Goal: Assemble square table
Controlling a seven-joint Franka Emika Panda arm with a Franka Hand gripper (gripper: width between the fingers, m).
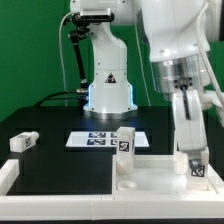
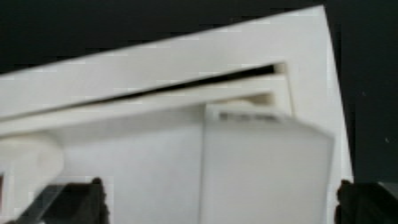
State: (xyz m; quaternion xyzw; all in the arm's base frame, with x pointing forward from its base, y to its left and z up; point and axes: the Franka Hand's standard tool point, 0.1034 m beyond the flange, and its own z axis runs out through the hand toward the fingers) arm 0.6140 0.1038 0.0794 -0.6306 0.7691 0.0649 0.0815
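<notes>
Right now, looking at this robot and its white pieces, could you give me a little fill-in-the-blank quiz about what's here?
1. The gripper is down at a short white blocky leg with its jaws ___.
2. That leg stands on the large white plastic square top, near the exterior view's ___ edge.
3. Another short white leg lies off the top on the ___ table.
Missing words: open; right; black.

place: robot lab | cues: green backdrop (image 1: 30, 50); black table (image 1: 60, 160); marker board (image 1: 100, 139)
</notes>
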